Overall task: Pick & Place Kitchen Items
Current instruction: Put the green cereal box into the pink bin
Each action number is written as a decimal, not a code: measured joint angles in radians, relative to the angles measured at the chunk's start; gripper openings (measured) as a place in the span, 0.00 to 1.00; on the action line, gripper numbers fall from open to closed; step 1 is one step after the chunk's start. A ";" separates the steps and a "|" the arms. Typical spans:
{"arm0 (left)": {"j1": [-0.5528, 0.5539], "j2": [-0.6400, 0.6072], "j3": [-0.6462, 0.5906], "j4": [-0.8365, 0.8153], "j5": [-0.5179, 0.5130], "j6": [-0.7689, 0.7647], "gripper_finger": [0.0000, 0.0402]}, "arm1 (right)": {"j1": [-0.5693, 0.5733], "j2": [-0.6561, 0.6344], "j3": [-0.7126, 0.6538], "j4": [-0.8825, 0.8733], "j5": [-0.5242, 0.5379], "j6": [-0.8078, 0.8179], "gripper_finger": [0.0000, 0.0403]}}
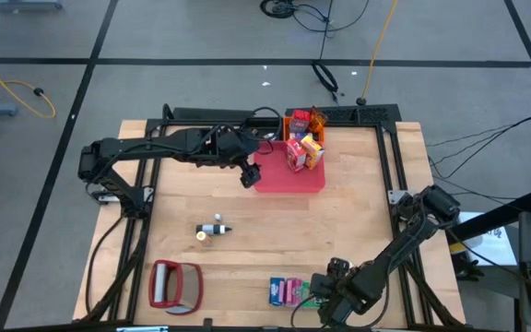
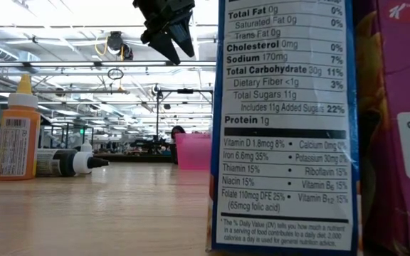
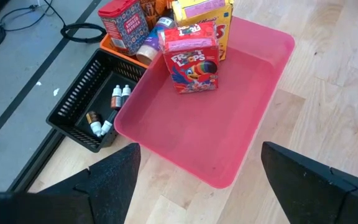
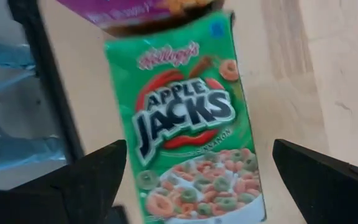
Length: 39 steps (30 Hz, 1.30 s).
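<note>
Right pincer (image 4: 194, 180) poised, jaws wide, over the green Apple Jacks cereal packet (image 4: 188, 124)

The packet lies flat at the near edge of the pale wooden tabletop (image 1: 339, 221), beside pink and blue ones; light, thin card, glossy, likely crushable, so pinch across its narrow sides; left pincer (image 3: 197, 186), also wide and empty, hovers over the smooth pink plastic tray (image 3: 229, 106) holding a red Froot Loops carton (image 3: 191, 56).

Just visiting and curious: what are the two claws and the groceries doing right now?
Left claw open, empty, above red tray holding Froot Loops box. Right claw open over Apple Jacks box, not gripping. Nothing in the way.
</note>
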 joint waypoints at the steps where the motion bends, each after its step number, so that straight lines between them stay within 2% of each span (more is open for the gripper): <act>1: 0.000 0.000 0.000 0.000 0.000 0.000 0.83 | 0.000 0.000 -0.012 0.009 -0.001 0.004 0.99; 20: 0.001 0.000 0.000 0.000 0.000 0.006 0.83 | 0.007 0.014 -0.051 0.137 -0.054 0.029 0.99; 23: 0.001 0.000 0.000 0.000 0.000 0.006 0.83 | 0.015 0.037 -0.062 0.173 -0.094 0.029 0.99; 27: 0.001 0.000 0.000 0.001 0.000 0.006 0.83 | 0.014 0.054 -0.114 0.239 -0.177 0.087 0.99; 35: 0.001 0.000 -0.018 0.034 -0.001 0.003 0.83 | 0.017 0.048 -0.217 0.404 -0.186 0.203 0.99; 39: 0.001 0.000 -0.041 0.041 0.000 0.000 0.83 | 0.016 0.047 -0.231 0.423 -0.184 0.260 0.99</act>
